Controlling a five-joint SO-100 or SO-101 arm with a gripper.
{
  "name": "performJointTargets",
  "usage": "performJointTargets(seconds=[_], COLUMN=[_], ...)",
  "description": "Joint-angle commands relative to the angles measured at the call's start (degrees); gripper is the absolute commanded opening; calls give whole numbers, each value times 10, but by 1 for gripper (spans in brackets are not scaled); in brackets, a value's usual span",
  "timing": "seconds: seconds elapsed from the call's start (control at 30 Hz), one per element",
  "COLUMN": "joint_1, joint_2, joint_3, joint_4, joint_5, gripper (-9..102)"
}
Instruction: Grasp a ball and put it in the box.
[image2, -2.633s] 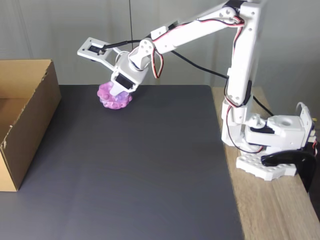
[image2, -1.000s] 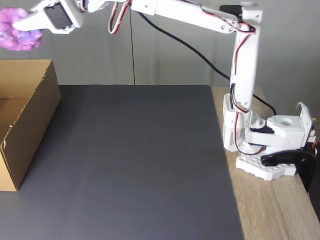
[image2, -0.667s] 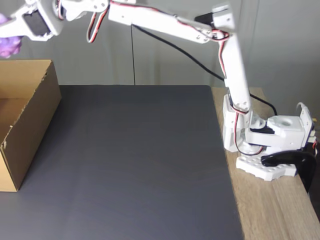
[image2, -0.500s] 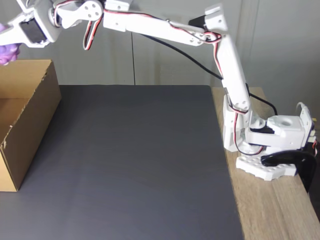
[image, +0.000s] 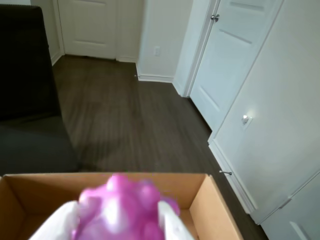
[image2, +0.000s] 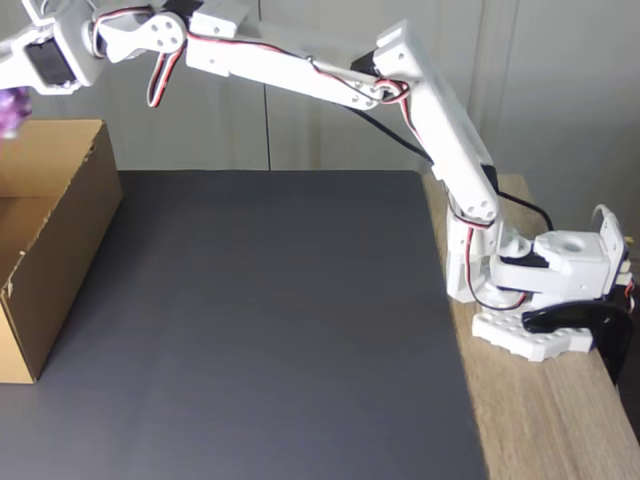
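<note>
Black mat (image2: 280, 320) bare, covering most of wooden table (image2: 560, 420). Box (image2: 55, 235) at mat's left edge, open top; in wrist view, dark floor and white doors beyond box (image: 210, 200). Gripper (image: 120, 220) part open around ball (image: 122, 210), held above box's open top, ball (image2: 12, 108) at fixed view's left edge.

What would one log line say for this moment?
stage: release | end effector: part open around ball | ball: above box, not released
</note>
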Motion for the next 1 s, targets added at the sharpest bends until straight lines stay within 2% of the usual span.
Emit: performJointTargets(seconds=[0.0,0.2,0.43,0.7,0.97], joint_1=[-1,0,1,4,0], joint_2=[5,-4,4,55,114], joint_3=[-32,-34,-34,-33,-26], joint_4=[-16,-34,-16,128,303], joint_5=[3,-1,-3,-17,9], gripper=[22,31,27,1,0])
